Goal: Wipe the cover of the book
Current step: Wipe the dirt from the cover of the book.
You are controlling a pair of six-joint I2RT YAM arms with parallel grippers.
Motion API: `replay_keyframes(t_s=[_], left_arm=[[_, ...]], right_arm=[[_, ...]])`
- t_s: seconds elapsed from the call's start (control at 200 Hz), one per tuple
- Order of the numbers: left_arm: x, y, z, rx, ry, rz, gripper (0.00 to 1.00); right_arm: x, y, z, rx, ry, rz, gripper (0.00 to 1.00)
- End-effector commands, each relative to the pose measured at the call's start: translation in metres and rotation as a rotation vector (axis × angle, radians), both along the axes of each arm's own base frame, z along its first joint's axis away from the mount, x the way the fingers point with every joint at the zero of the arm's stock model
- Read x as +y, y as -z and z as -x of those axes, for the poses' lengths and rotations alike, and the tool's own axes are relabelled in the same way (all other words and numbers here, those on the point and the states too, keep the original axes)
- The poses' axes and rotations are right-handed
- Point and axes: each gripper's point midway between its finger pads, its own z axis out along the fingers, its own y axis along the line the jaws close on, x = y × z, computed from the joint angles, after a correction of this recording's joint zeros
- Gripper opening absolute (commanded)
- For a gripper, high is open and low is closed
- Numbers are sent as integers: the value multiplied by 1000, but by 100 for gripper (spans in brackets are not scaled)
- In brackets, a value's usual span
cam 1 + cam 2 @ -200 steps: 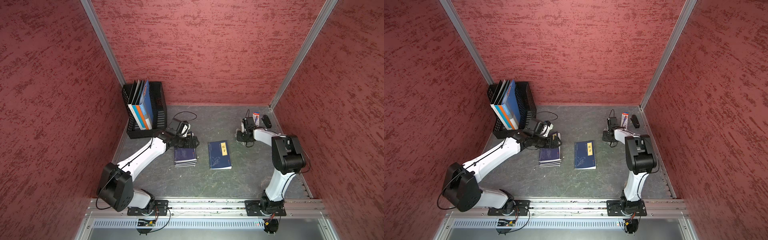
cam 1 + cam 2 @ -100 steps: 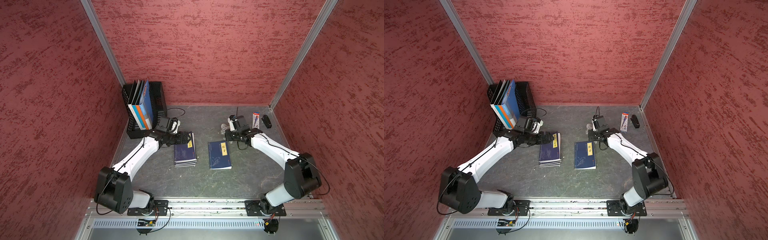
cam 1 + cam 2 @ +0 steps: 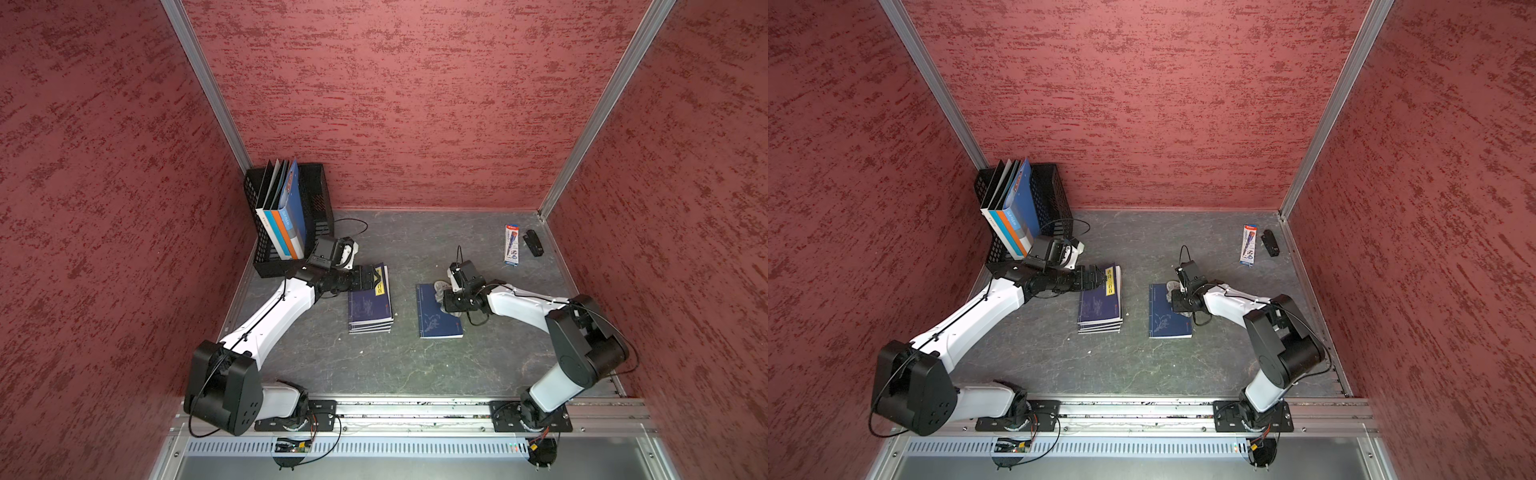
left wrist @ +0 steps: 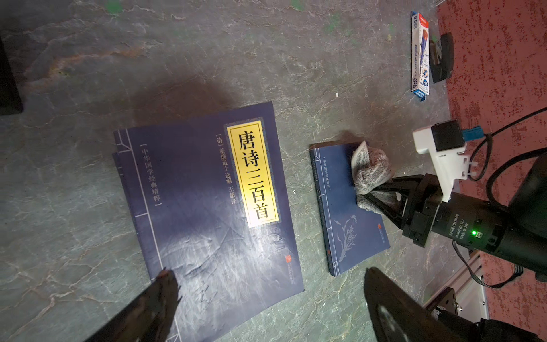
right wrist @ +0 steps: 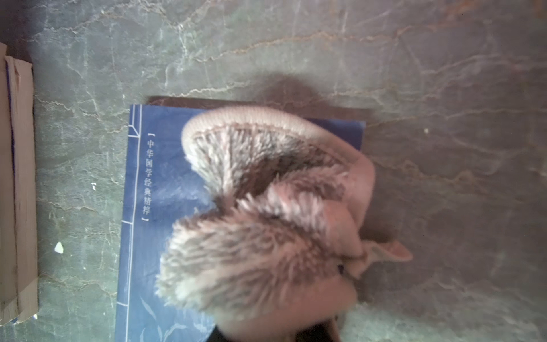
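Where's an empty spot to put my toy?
Widest: the bare strip between the book stack, the single book and the front rail. Also the back middle, between the crate and the pen box. Crowded: around both books.

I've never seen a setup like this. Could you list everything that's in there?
single book: 1, blue, flat on the table, right of the book stack
cloth: 1, grey, fluffy, bunched on the single book's far end
book stack: 1 pile of several, dark blue, yellow title label on top, left of centre
crate: 1, black, back left corner
upright books: several, blue, white, orange, standing in the crate
pencil box: 1, white, blue, red, back right
small object: 1, black, beside the pencil box, unidentifiable
table: 1, grey stone pattern
walls: 3, red
left gripper: 1, black, open, at the book stack
right gripper: 1, black, shut on the cloth
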Motion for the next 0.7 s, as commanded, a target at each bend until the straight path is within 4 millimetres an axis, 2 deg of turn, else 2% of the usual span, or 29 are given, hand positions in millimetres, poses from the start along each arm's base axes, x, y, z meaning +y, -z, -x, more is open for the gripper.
replay_keyframes(t_s=[0.0,0.15,0.316,0.396,0.536,0.696], left_arm=[[5,-6,-4,-31,-21,3,99],[10,-8,-7,-37,-32,0,99],[14,-10,-10,-41,-39,1,100],[15,-10,-11,-38,-42,3,100],[17,-9,-11,-35,-45,7,100],[21,-7,-10,-30,-53,4,100]], right_arm=[[0,25,30,88,-5,10,19],[-3,35,64,148,-6,50,19],[-16,41,103,204,37,59,19],[-21,42,111,211,56,57,19],[-22,40,98,176,73,86,19],[-19,36,51,105,86,115,19]])
